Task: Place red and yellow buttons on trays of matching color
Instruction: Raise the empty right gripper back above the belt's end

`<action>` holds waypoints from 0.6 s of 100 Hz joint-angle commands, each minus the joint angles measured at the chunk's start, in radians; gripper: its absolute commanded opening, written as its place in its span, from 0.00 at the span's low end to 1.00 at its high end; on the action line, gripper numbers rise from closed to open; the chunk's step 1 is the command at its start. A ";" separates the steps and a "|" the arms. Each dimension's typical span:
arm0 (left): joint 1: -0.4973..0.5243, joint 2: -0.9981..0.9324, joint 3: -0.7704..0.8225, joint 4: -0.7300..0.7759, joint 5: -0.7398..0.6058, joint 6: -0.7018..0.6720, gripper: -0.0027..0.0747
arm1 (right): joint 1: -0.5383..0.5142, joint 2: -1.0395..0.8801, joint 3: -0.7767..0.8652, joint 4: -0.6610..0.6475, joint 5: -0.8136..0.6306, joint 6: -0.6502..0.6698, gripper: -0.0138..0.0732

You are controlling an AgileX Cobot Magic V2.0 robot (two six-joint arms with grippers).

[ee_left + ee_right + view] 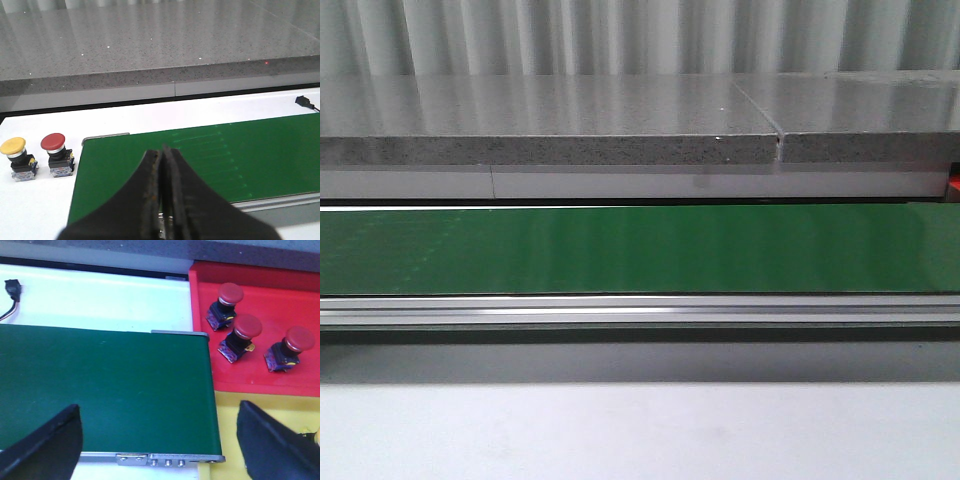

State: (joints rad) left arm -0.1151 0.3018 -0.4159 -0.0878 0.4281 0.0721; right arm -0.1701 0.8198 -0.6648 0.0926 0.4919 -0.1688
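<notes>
Showing bare belt [640,250] in front | left gripper [162,155] together | right gripper [160,440] apart

Matt green belt [640,250] with brushed metal rail [640,312]; glossy speckled stone counter [550,120]; glossy plastic red tray [260,375].

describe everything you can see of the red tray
The red tray looks like glossy moulded plastic with a raised rim, and only part of it shows in the right wrist view. It lies flat beside the end of the green conveyor belt, bordering a yellow tray. Three red mushroom-head buttons on dark switch bodies sit in it, apart from each other.
</notes>
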 commanded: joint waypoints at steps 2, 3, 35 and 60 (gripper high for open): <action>-0.008 0.009 -0.026 -0.010 -0.083 -0.009 0.01 | 0.016 -0.060 -0.006 0.000 -0.086 -0.014 0.81; -0.008 0.009 -0.026 -0.010 -0.083 -0.009 0.01 | 0.018 -0.069 -0.005 0.000 -0.087 -0.014 0.80; -0.008 0.009 -0.026 -0.010 -0.083 -0.009 0.01 | 0.019 -0.191 0.041 0.000 -0.128 -0.014 0.15; -0.008 0.009 -0.026 -0.010 -0.083 -0.009 0.01 | 0.019 -0.191 0.041 0.000 -0.127 -0.014 0.08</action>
State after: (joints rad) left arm -0.1151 0.3018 -0.4159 -0.0878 0.4281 0.0721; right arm -0.1498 0.6311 -0.5976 0.0926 0.4472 -0.1704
